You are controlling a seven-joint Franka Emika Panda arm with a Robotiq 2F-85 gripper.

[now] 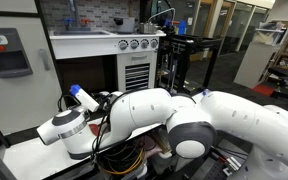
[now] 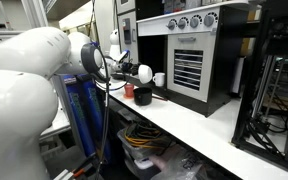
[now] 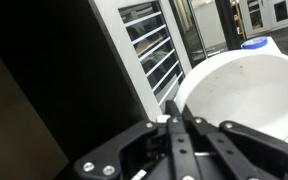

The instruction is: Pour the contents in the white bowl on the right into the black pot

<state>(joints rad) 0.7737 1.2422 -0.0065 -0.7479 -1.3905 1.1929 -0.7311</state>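
White bowl (image 3: pixel 246 95) pinched at its rim by the gripper (image 3: pixel 174 122), close to the black pot (image 2: pixel 144 98).

In the wrist view the bowl fills the right side, its pale inside turned toward the camera, and the gripper's two fingers are pressed together right at the bowl's near edge, so they appear to hold the rim. In an exterior view the bowl (image 2: pixel 160 78) shows off the table (image 2: pixel 219 135), just above and beside the pot, with the gripper (image 2: pixel 140 72) touching it. The pot stands on the table next to the orange cup (image 2: pixel 130 91). Behind them rises the light grey toy oven (image 2: pixel 189 60) with its slatted front. The white arm (image 1: pixel 164 115) stretches across the foreground.
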